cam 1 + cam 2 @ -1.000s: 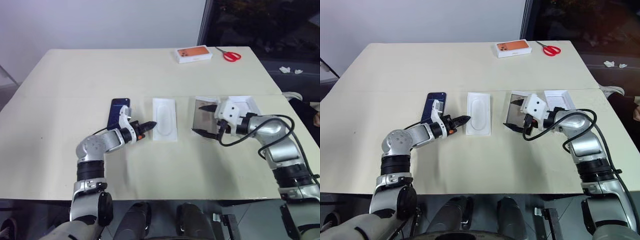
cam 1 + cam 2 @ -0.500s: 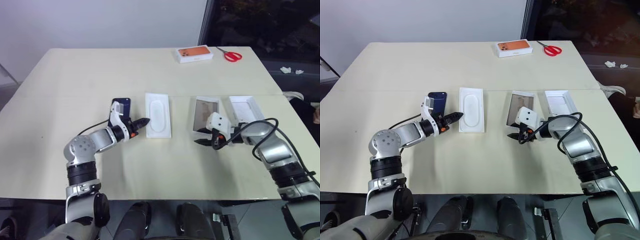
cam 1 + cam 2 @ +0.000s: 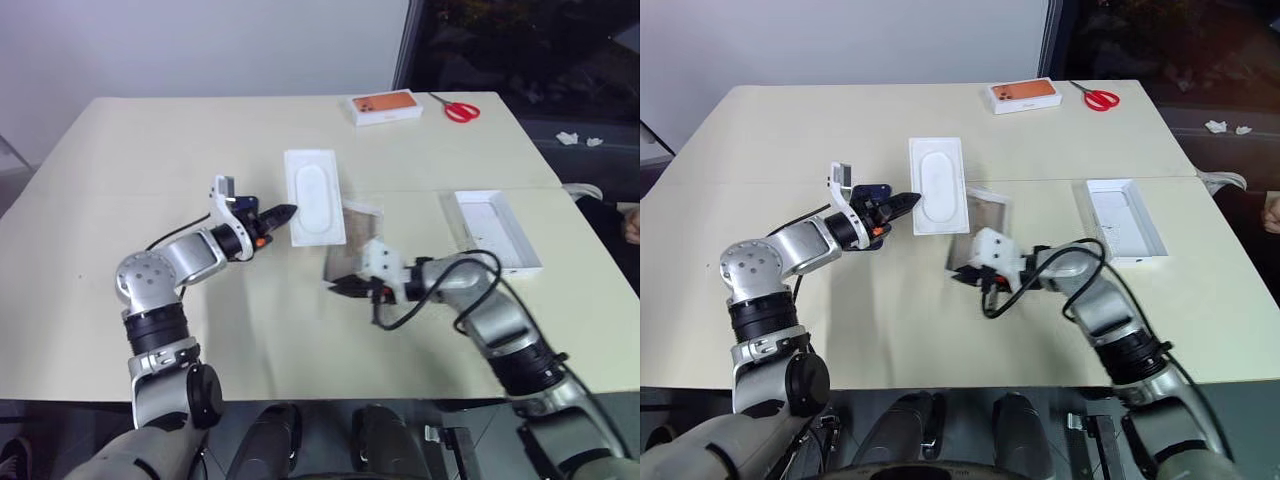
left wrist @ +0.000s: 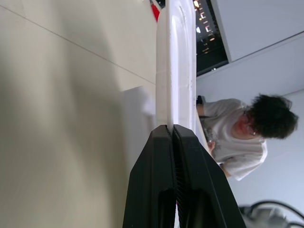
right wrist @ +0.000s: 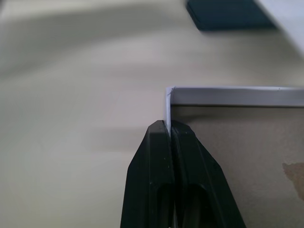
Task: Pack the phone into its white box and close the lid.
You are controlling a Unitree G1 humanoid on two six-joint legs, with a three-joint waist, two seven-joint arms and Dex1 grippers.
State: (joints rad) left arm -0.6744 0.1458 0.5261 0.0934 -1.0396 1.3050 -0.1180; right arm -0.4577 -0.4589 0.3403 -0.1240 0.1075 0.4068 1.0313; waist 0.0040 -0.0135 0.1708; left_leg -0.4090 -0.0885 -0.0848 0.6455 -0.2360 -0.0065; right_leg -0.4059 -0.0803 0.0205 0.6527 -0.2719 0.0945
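Note:
My left gripper (image 3: 284,212) is shut on the edge of a white insert tray (image 3: 313,195) with an oval recess and holds it off the table; the left wrist view shows that tray (image 4: 173,71) edge-on between the fingers. The dark blue phone (image 3: 878,189) lies flat behind that gripper, mostly hidden. My right gripper (image 3: 336,287) is shut on a corner wall of the white box (image 3: 352,245), which has a tan inside; the right wrist view shows its fingers (image 5: 154,156) pinching the wall, with the phone (image 5: 228,14) beyond. The lid (image 3: 495,230) lies white side up at the right.
An orange-topped box (image 3: 386,106) and red scissors (image 3: 462,108) sit at the table's far edge. A person (image 4: 237,137) in a white shirt sits beyond the table's right side. Bare tabletop (image 3: 260,320) spreads along the near edge.
The right gripper has shut on the white box's wall and dragged the box left, away from the lid. The left gripper has lifted the insert tray higher.

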